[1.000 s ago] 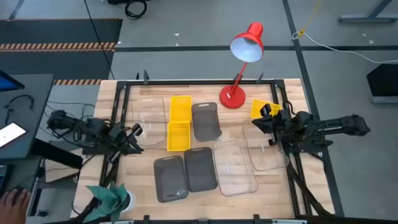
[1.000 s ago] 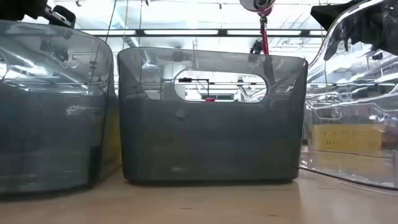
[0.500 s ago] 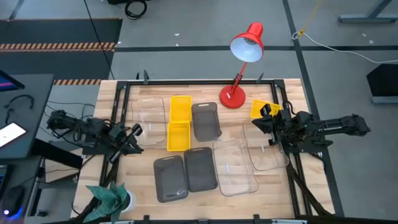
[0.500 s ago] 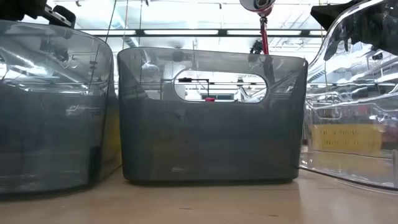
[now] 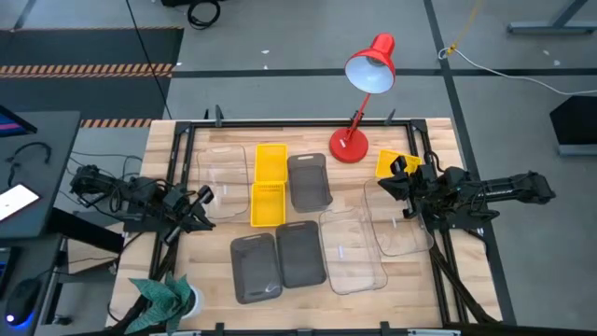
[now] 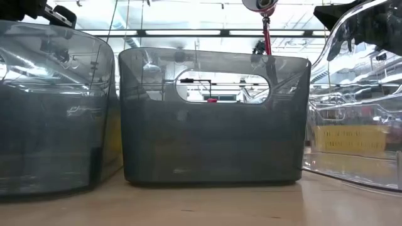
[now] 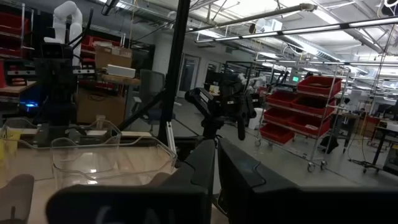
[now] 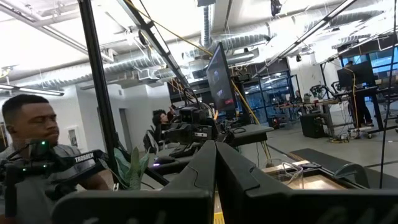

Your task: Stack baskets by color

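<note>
Both arms parked at table edges, left gripper [image 5: 203,201] and right gripper [image 5: 392,183] pinched shut w/ nothing held; no stacking begun, next: open, reach nearest baskets—clear basket [image 5: 222,168] just ahead of left, yellow basket [image 5: 390,163] beside right.

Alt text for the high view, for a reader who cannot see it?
Overhead view of a wooden table with unstacked baskets: two yellow baskets end to end, three dark-grey baskets and clear baskets, beside a red desk lamp. The left gripper and right gripper wait shut at the table's sides.
</note>
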You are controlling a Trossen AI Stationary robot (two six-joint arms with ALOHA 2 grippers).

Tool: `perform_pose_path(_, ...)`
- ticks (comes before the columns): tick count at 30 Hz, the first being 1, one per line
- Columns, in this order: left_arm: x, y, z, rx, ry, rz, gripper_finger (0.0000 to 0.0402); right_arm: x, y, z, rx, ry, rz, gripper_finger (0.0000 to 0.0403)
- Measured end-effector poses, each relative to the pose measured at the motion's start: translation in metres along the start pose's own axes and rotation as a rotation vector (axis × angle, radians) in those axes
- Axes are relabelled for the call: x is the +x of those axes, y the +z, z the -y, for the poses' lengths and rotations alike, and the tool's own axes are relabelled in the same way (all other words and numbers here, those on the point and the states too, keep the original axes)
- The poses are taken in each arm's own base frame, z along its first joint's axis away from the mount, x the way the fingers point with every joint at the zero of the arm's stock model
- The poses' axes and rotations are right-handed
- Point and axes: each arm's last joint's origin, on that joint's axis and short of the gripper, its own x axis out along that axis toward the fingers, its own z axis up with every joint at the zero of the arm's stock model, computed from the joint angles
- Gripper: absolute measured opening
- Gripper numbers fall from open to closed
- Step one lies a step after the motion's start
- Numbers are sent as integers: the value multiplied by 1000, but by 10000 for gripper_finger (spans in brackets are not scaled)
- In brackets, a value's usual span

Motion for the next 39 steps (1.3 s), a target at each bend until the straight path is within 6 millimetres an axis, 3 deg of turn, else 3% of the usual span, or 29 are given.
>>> perform_pose_path(31,0,0,0,0,0,0,34,0,0,0,-2,-5,2,13)
perform_pose_path(36,0,0,0,-12,0,0,30,0,5,3,-18,-134,65,13)
perform_pose_path(39,0,0,0,-111,-1,2,33,-1,9,7,57,-277,140,13)
